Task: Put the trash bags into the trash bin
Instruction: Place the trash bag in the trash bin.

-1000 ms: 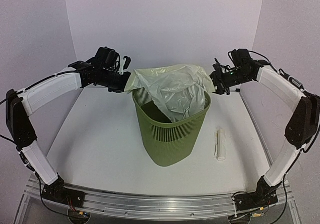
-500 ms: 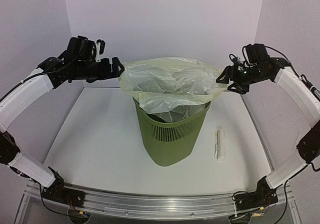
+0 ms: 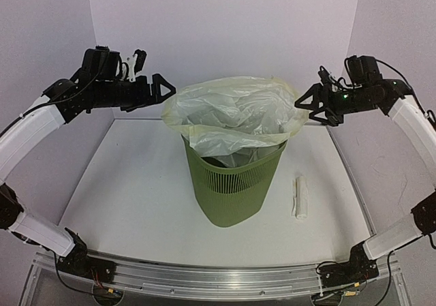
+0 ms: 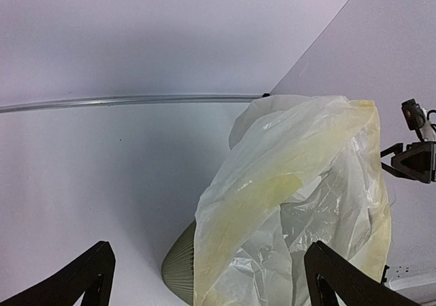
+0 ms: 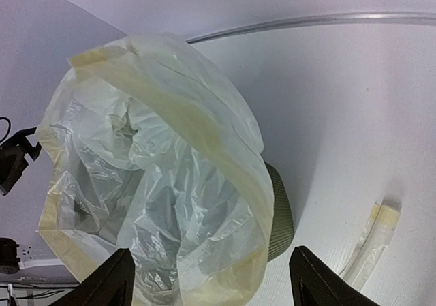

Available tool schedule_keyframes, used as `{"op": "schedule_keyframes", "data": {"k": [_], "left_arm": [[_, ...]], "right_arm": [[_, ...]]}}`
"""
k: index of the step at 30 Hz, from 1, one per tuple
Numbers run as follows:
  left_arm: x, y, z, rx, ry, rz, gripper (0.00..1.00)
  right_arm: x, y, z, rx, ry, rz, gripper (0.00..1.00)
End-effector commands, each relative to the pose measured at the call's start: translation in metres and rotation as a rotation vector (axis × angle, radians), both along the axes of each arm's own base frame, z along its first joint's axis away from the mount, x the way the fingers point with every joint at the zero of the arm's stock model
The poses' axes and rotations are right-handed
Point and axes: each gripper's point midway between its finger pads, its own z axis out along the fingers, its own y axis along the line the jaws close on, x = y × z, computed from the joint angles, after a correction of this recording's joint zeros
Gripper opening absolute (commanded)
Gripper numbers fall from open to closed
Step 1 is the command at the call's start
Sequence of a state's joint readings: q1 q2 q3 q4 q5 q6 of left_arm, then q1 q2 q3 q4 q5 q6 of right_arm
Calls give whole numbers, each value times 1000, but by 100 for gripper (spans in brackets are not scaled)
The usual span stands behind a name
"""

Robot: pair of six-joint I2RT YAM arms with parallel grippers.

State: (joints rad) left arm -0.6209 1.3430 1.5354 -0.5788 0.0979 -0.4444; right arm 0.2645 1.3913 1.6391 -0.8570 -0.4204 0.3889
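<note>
The trash bag (image 3: 235, 112) is a pale yellowish translucent film, puffed wide open above the trash bin (image 3: 235, 183), with its lower part hanging inside the olive-green slatted basket. My left gripper (image 3: 167, 90) hovers open just off the bag's left rim. On the other side my right gripper (image 3: 300, 106) stands open beside the right rim. In the left wrist view the bag (image 4: 300, 183) fills the space ahead of the spread gripper (image 4: 210, 246), and the bin (image 4: 180, 272) peeks out below. The right wrist view shows the bag (image 5: 157, 156) and bin (image 5: 279, 217) beyond the open gripper (image 5: 211, 251).
A rolled white bag (image 3: 300, 197) lies on the white table (image 3: 136, 197) to the right of the bin, seen too as the roll (image 5: 375, 241) in the right wrist view. White walls close the back and both sides.
Both grippers have opened and let go of the bag's rim, then drawn outward and up. The bag has spread from a bunched sheet into a wide puffed mouth over the bin.
</note>
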Motion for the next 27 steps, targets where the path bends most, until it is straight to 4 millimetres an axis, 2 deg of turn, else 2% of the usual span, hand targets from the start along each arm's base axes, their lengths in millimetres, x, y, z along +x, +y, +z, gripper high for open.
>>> {"op": "schedule_keyframes", "data": {"k": [1,6,8,12,16,22,24,27], "left_arm": [[-13,0,-14,-32,75,-22,100],[-24,11,-22,-24,116,2,99],[-30,6,-24,-44,139,-35,99],[-41,-12,-31,-116,181,-133,93],[-44,-15,-39,-136,213,-145,83],[-42,-17,-52,-138,253,-136,73],[-43,-20,-53,-147,257,-150,68],[-46,-26,-46,-177,244,-197,60]], "right_arm": [[-23,-4,-9,30,77,-18,77],[-39,0,-19,33,128,2,75],[-43,7,-23,41,151,18,69],[-46,30,-27,45,169,68,65],[-49,49,-34,50,209,95,53],[-58,53,-39,57,233,111,30],[-64,57,-38,72,244,139,19],[-71,61,-36,91,249,179,14]]}}
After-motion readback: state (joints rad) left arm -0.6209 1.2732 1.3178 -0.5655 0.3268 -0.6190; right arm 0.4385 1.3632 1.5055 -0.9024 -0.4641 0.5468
